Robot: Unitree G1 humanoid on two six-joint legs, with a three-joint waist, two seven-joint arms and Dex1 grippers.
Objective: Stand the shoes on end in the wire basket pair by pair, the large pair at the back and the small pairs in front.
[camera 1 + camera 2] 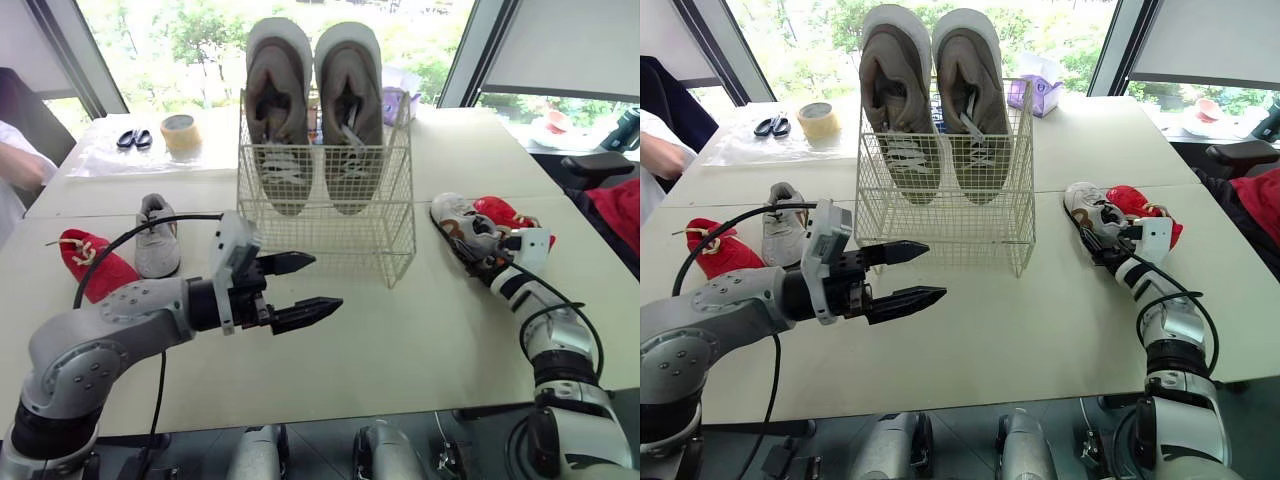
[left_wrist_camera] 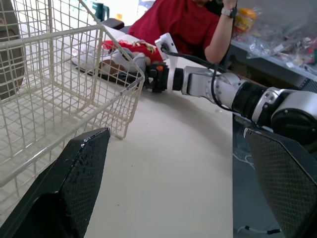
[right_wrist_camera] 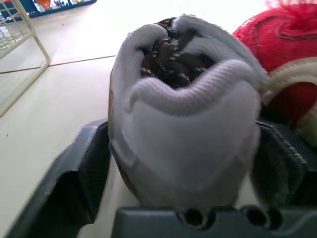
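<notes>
Key relation: white shoe (image 1: 458,222) lies on the counter (image 1: 400,340) just right of the wire basket (image 1: 400,250), heel end toward the robot. Its long axis runs diag., far end angled toward the basket's right wall and roughly in line w/ the right tool (image 1: 492,262). Right wrist view has that tool's fingers (image 3: 86,158) open on both sides of the heel, closing but not yet clamped on the shoe, which rests flat on the counter, not yet lifted. Basket's front half is empty and sits left of the shoe, w/ the large pair (image 1: 280,100) standing on end along the basket's back. Next move prob. lift, tip upright, carry left over the near rim. Red shoe (image 1: 503,212) lies right against the white one on the side away from the basket and could drag along. Left tool (image 1: 325,283) hovers at the basket's front-left corner, fingers wide apart, holding nothing. It's nearer the grey shoe (image 1: 156,240) and second red shoe (image 1: 95,265), both left of the basket. Hard to make out: white shoe's toe and sole, and whether grey is its mate. The red shoe by the right tool is partly hidden behind the white one.
</notes>
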